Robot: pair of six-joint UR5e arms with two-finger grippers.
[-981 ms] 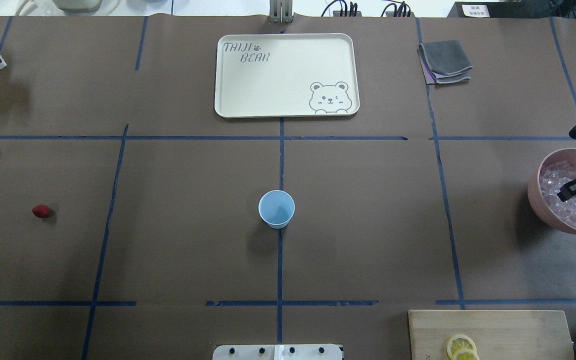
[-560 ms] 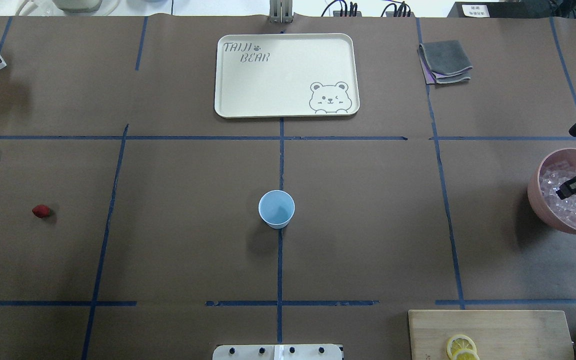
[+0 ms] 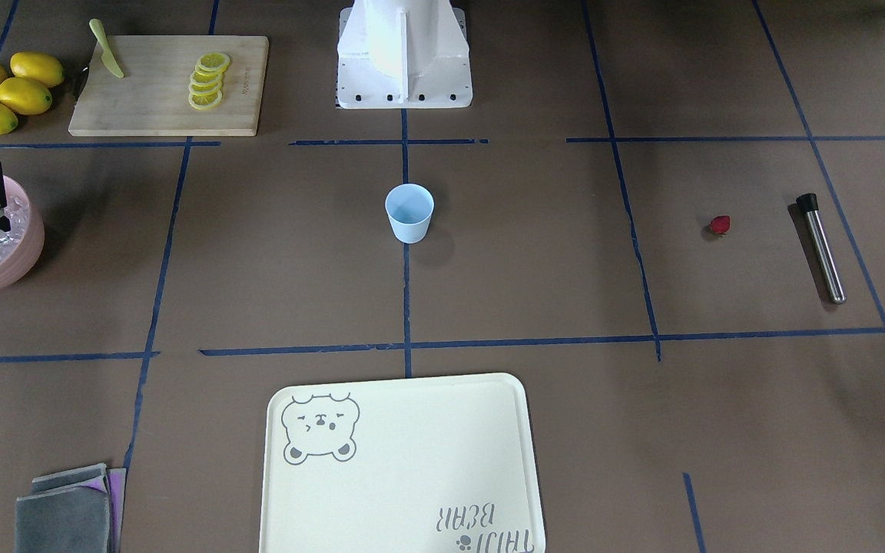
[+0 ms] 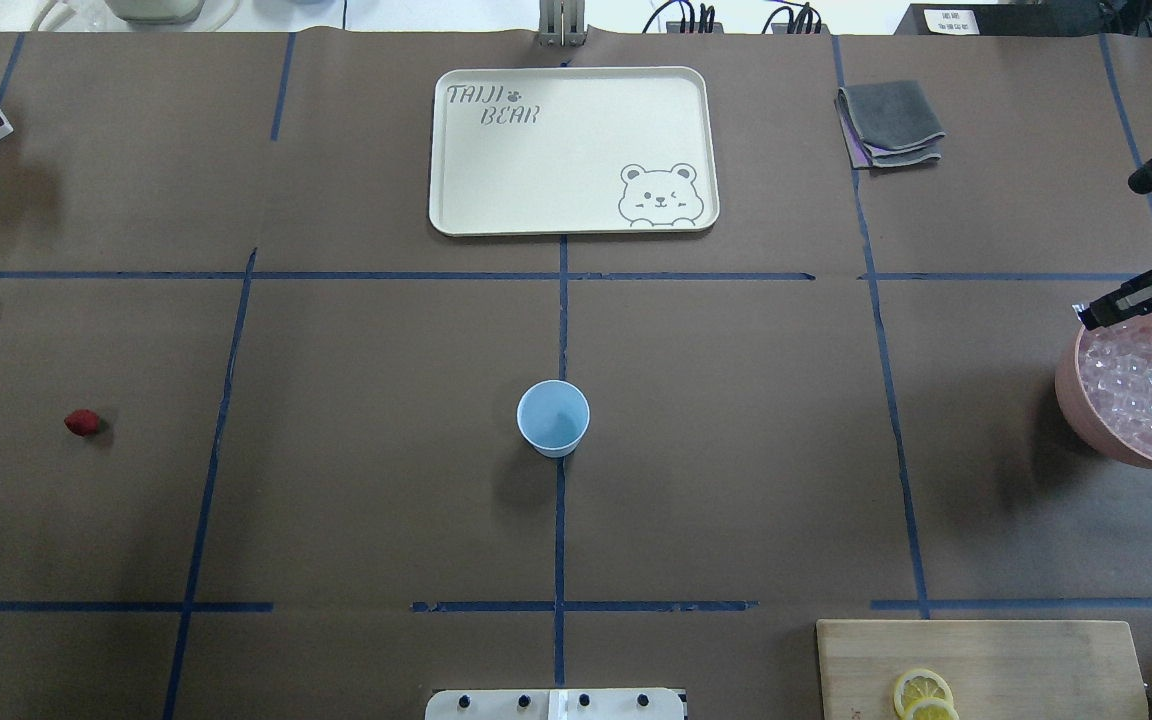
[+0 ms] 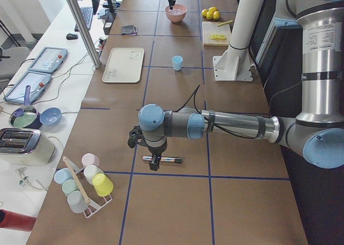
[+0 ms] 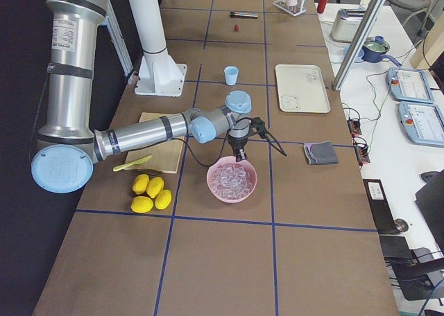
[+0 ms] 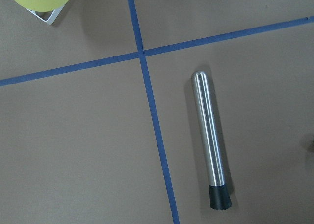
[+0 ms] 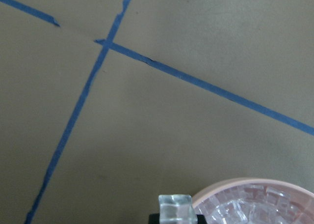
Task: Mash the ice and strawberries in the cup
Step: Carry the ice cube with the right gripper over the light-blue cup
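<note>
The pale blue cup (image 4: 553, 418) stands upright at the table's middle, also in the front view (image 3: 409, 213). The dark red strawberry (image 4: 82, 422) lies alone at the far left. Ice cubes (image 4: 1146, 390) fill the pink bowl (image 4: 1066, 385) at the right edge. My right gripper (image 4: 1098, 312) hangs over the bowl's far left rim, shut on one ice cube (image 8: 175, 208). My left gripper (image 5: 153, 163) hovers over a steel muddler (image 7: 210, 140). I cannot tell whether it is open or shut.
A cream bear tray (image 4: 573, 150) lies at the back centre, folded grey cloths (image 4: 891, 123) to its right. A cutting board (image 3: 170, 83) with lemon slices and a knife, and whole lemons (image 3: 4, 91), sit near the bowl. A cup rack (image 5: 83, 183) stands at the left end.
My right gripper has risen out of the ice bowl and moved toward its far left rim, holding an ice cube. Cup and strawberry have not moved.
</note>
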